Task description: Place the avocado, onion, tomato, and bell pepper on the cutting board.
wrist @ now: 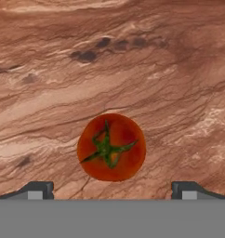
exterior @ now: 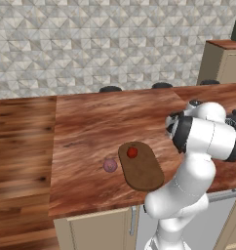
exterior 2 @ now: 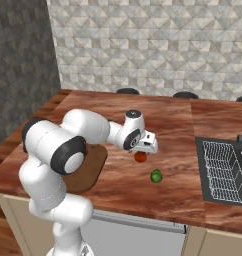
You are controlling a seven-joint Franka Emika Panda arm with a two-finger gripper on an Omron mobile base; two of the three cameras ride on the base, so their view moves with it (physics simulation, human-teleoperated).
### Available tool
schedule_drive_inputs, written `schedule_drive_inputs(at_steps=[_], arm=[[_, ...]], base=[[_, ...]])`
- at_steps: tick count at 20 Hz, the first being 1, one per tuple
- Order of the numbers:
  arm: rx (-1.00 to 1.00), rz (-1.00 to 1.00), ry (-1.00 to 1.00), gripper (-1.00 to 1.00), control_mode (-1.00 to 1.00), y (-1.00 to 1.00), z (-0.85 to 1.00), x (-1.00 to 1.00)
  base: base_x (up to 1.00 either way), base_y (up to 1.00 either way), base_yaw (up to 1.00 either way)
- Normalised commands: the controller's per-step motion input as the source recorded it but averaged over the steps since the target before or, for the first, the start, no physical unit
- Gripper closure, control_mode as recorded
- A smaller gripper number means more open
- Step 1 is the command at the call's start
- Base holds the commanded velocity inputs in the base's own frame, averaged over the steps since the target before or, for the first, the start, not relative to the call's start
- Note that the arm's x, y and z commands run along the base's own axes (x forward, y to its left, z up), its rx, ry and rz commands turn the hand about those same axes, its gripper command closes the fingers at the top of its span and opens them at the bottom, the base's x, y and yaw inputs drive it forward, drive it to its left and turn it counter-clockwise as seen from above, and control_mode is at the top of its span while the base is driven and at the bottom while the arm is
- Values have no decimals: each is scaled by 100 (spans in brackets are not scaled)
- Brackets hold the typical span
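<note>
A round orange-red tomato (wrist: 111,147) with a green star-shaped top lies on the reddish counter, midway between my two fingertips. My gripper (wrist: 112,189) hangs open just above it, also seen as the gripper (exterior 2: 142,150) over the tomato (exterior 2: 140,157). A glossy green avocado (exterior 2: 156,176) sits on the counter a little right of and nearer than the tomato. The dark-brown cutting board (exterior: 142,171) carries the deep-red bell pepper (exterior: 132,152) at its far end. The pinkish onion (exterior: 109,165) rests on the counter just left of the board. My arm hides part of the cutting board (exterior 2: 90,170).
A sink with a wire dish rack (exterior 2: 224,170) is set into the counter to the right. Dark stool tops (exterior: 110,89) line the counter's far edge. A tall cabinet (exterior: 222,61) stands at the back right. The counter's front edge (exterior: 95,211) runs close to the board.
</note>
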Motion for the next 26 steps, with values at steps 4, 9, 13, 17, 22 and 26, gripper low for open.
schedule_drive_inputs(at_steps=[4, 9, 13, 17, 22, 26], arm=[[0, 0, 0, -100, -100, 0, -14, 17], [0, 0, 0, -100, -100, -5, -18, 3], [0, 0, 0, -100, -100, -3, -20, 0], [0, 0, 0, -100, -100, 0, -19, 5], [0, 0, 0, -100, -100, 0, -18, 16], [0, 0, 0, -100, -100, 0, -18, 15]], base=[[0, 0, 0], [0, 0, 0], [0, 0, 0], [0, 0, 0], [0, 0, 0], [0, 0, 0]])
